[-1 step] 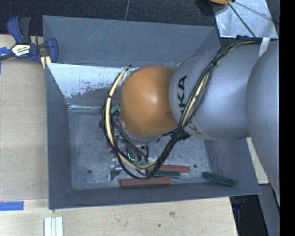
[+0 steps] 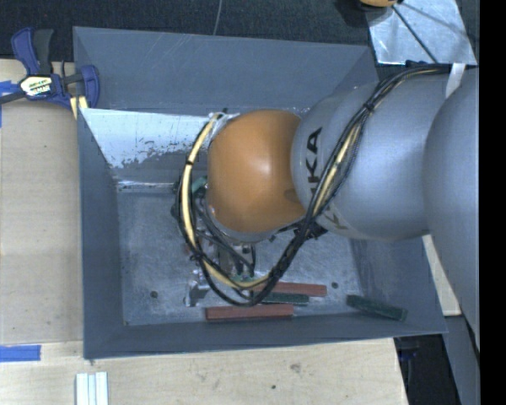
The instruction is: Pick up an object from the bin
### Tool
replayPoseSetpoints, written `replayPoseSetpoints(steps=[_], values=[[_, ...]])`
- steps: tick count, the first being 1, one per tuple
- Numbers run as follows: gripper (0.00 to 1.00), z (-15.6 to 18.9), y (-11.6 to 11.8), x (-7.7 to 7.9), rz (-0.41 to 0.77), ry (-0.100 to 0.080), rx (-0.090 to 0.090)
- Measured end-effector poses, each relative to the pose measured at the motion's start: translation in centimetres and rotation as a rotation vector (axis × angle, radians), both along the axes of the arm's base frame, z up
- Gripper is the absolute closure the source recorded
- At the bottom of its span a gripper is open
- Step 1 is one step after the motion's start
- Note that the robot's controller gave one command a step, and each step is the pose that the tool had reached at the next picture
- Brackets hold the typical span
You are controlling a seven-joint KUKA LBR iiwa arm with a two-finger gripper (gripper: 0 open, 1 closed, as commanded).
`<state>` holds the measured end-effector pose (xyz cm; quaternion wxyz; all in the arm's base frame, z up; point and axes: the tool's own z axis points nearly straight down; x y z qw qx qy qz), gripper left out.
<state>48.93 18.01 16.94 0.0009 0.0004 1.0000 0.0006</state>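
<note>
My gripper (image 2: 220, 256) hangs low over the bin floor, left of centre, largely hidden under the arm's orange cover and its cables. Just in front of it a long reddish-brown stick (image 2: 249, 312) lies flat along the bin's front wall. Two more thin sticks (image 2: 297, 291), one reddish-brown and one dark green, lie side by side a little behind that one and to the right. Farther right a dark green pen-like piece (image 2: 375, 308) rests by the front right corner. Whether anything is in the gripper is hidden.
The arm reaches in from the right and covers the bin's middle and right side. Bare scuffed floor shows on the bin's left side. The bin walls slope up steeply all round.
</note>
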Motion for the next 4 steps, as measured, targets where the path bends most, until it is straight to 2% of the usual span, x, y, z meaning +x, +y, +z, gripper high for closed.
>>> replayPoseSetpoints(steps=[1, 2, 3, 4], values=[[0.0, -7.1, -6.7, 1.4, 0.085, -0.005, -0.001], [0.0, -5.3, -8.8, 9.2, 0.163, -0.001, -0.001], [0.0, -6.2, -6.2, 10.9, 0.129, -0.005, 0.0], [0.0, -9.6, -7.8, 9.0, 0.075, -0.006, 0.007]])
